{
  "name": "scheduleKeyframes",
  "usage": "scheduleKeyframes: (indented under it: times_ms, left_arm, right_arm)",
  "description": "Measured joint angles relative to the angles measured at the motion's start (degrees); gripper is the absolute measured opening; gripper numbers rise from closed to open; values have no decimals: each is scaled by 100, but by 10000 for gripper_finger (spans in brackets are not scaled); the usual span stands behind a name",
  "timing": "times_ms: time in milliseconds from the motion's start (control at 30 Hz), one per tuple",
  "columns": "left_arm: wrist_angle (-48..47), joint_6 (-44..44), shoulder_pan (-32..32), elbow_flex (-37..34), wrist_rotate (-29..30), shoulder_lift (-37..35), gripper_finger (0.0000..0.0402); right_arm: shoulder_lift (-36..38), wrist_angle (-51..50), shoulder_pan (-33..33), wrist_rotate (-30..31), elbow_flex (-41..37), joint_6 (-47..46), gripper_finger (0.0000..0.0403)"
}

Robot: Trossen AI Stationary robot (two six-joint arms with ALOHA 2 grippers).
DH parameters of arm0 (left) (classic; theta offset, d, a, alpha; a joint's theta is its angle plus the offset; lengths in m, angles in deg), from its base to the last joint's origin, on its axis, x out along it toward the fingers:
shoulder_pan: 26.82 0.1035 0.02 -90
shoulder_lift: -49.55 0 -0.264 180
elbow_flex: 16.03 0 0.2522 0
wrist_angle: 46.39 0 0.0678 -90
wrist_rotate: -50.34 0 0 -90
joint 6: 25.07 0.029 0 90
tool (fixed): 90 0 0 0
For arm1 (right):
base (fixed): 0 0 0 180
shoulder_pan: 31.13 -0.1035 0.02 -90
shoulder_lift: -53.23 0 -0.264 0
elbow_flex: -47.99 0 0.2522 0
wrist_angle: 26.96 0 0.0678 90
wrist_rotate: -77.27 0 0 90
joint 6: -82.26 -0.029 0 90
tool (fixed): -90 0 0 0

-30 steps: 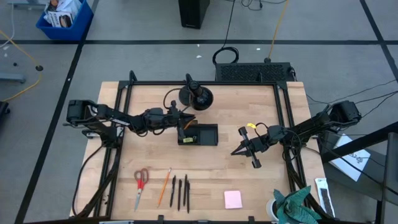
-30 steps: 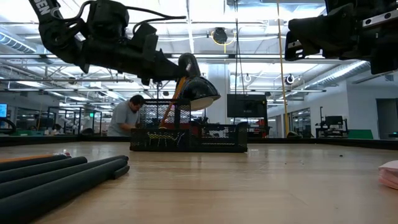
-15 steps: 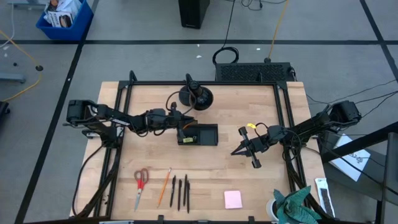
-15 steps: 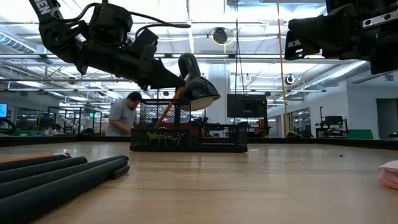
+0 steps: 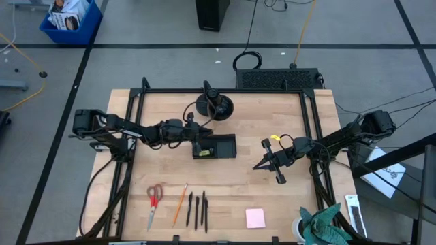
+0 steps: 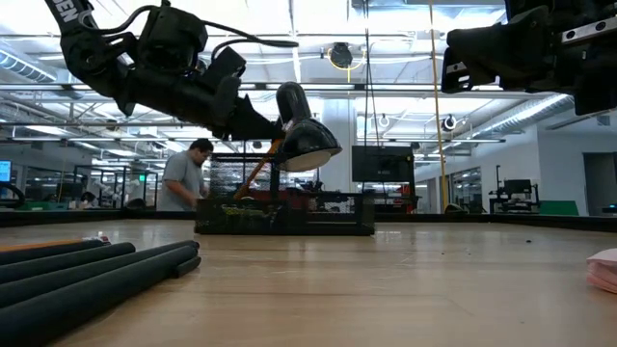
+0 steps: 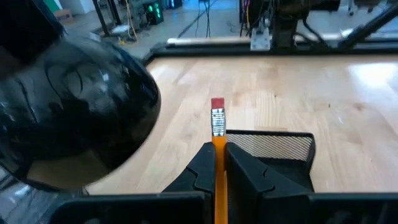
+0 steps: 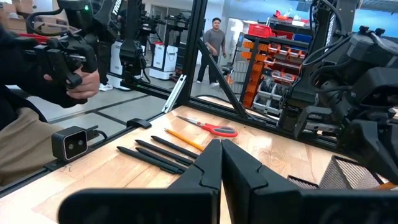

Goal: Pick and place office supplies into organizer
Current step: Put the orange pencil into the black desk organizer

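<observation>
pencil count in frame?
2. One orange pencil is clamped in the left gripper over the organizer. The other lies on the table between the scissors and the pens.

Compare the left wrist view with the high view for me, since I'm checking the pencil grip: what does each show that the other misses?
Only the left wrist view shows the left gripper shut on an orange pencil with its red eraser end. Only the high view shows the scissors, pens, pink sticky-note pad and the waiting right gripper. Both show the black organizer and round lamp shade.
</observation>
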Motion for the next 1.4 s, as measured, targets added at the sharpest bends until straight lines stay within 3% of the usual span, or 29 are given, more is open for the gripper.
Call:
scheduleKeyframes:
  times_ms: [367, 767, 1067, 1233, 1400]
  left_arm:
    - [-213, -11, 4, -7, -108, 2, 30]
    - [-56, -2, 0, -7, -140, -11, 106]
    - [-33, 41, -205, 229, -138, -197, 111]
    - [-1045, -250, -782, 590, -175, -229, 111]
    - [-3768, -1362, -1828, 1361, 371, -225, 111]
  right_arm:
    - [0, -2, 0, 2, 0, 0, 0]
    - [0, -4, 0, 2, 0, 0, 0]
    - [4, -124, 0, 2, -2, 20, 0]
    - [4, -171, 1, 7, -2, 20, 0]
    - [2, -316, 0, 9, -2, 9, 0]
